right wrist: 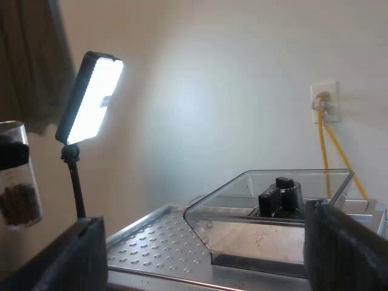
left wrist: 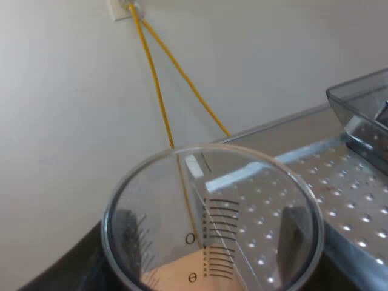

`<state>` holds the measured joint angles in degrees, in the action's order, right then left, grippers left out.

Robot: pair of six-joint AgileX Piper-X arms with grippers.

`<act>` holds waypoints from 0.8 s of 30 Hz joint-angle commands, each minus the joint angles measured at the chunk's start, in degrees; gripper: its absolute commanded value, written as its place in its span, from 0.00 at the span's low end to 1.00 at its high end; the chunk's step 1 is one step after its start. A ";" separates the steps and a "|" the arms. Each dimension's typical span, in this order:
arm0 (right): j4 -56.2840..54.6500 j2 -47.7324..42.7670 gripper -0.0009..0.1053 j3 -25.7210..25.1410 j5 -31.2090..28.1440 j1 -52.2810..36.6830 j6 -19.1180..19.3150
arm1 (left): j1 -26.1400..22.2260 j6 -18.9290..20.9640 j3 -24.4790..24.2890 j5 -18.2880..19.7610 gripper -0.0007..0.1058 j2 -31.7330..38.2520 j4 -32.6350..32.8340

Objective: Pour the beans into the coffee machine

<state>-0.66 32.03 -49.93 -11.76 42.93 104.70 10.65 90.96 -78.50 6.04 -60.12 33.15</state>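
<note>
Holding the glass (left wrist: pixel 212 224) upright near the machine's (left wrist: pixel 339 200) perforated top: the left hand (left wrist: pixel 211 239) is clamped on it, dark fingers (left wrist: pixel 130 233) pressed to opposite sides of the clear wall. Upright presumably to keep the beans (right wrist: pixel 21 203) in; they lie as a low brown layer at the bottom. Glass is raised, well apart from the hopper (right wrist: pixel 273 206), not yet over it. Hopper clear-walled, black knob (right wrist: pixel 280 197) inside. Right hand (right wrist: pixel 209 254) faces the hopper, its fingers (right wrist: pixel 79 254) spread wide, gripping nothing, touching nothing; likely parked clear of the pouring path. Judgement: nothing poured yet; next, carry over the hopper, then tilt.
</note>
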 commanded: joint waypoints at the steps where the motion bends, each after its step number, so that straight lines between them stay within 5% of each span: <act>1: 0.66 -0.35 0.65 -0.56 -0.14 0.05 0.91 | 1.89 -1.20 -2.39 -1.61 0.37 -2.00 0.01; 7: 0.66 -0.35 0.65 -0.56 -0.14 0.05 0.91 | 6.69 -4.06 -7.34 -9.51 0.37 -7.47 0.88; 24: 0.66 -0.35 0.65 -0.56 -0.14 0.05 0.52 | 11.88 -7.70 -21.35 -11.86 0.37 -20.39 6.42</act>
<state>-0.66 32.03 -49.93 -11.76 42.93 104.58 22.05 83.93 -98.48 -4.95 -79.76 40.28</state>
